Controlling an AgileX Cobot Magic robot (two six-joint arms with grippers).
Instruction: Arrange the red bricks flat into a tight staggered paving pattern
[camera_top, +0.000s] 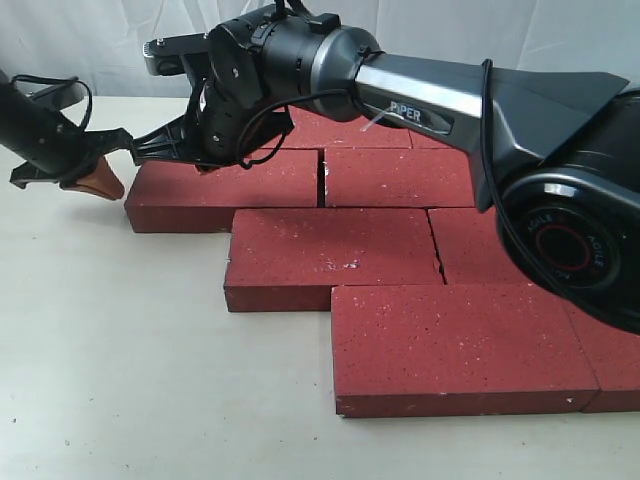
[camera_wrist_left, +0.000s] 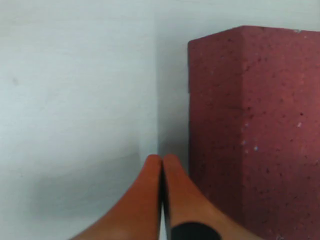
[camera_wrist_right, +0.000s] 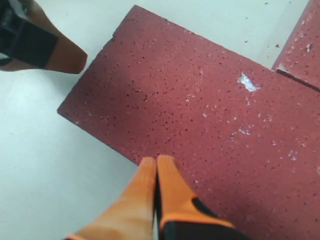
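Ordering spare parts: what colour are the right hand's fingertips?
Orange fingertips, shown best in the right wrist view.

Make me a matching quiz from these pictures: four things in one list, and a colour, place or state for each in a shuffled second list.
Things:
A left pincer
B right pincer
C front brick
D table

Descriptions:
1 off-white
2 shut, at the edge of the leftmost brick top face
3 shut, over the table beside the leftmost brick's end
4 dark red, lying flat nearest the exterior camera

Pairs: A-3, B-2, C-4, D-1
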